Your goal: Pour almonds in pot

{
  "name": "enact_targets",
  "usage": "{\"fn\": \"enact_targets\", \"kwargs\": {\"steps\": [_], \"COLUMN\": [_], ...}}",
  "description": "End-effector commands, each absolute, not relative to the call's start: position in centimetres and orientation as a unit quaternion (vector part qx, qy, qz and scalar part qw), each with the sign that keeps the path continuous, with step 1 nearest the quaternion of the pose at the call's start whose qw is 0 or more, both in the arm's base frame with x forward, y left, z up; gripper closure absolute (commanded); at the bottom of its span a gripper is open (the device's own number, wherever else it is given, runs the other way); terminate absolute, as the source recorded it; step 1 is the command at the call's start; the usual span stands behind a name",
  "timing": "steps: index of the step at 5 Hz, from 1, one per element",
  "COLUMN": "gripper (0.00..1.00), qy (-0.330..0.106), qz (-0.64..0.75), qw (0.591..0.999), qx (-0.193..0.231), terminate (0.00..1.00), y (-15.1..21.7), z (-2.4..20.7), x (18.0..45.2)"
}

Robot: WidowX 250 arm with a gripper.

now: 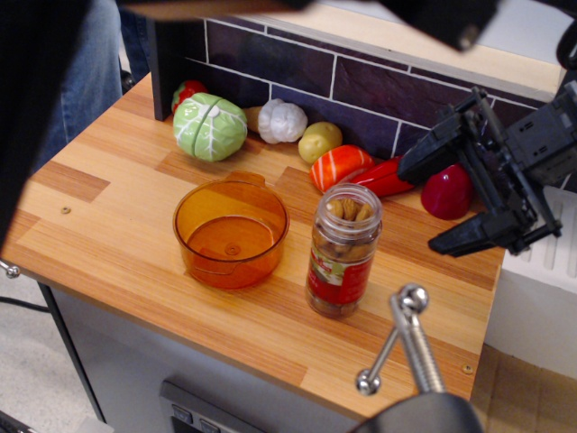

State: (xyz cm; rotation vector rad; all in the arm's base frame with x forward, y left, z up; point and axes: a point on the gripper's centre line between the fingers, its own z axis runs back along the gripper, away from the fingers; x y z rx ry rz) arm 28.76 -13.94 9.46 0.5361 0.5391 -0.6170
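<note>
A clear jar with a red label (342,253) stands upright and open-topped on the wooden counter, with brown almonds (348,211) showing at its mouth. The orange translucent pot (231,233) sits just left of the jar and looks empty. My gripper (431,203) is open and empty, to the right of the jar and apart from it, with its two black fingers (431,149) spread wide and pointing left.
Toy vegetables line the back wall: a green cabbage (209,126), white garlic (281,121), a yellow piece (319,141), an orange-red piece (340,167), a red pepper (388,177) and a red round piece (447,192). A metal handle (407,338) juts up at the front. A dark blurred shape covers the left edge.
</note>
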Motion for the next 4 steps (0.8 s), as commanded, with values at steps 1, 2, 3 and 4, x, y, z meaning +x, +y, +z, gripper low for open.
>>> {"fn": "enact_targets", "kwargs": {"steps": [1, 2, 3, 4], "gripper": [0.00, 0.00, 0.00, 0.00], "qy": [0.299, 0.325, 0.336, 0.345], "qz": [-0.309, -0.311, -0.325, -0.327], "qw": [0.868, 0.856, 0.845, 0.837], "qx": [0.250, 0.256, 0.261, 0.271], "terminate": [0.00, 0.00, 0.00, 0.00], "y": [-14.1, -12.4, -10.8, -9.1], "z": [7.9, 6.3, 5.7, 5.3], "x": [29.6, 29.4, 28.6, 27.7]}}
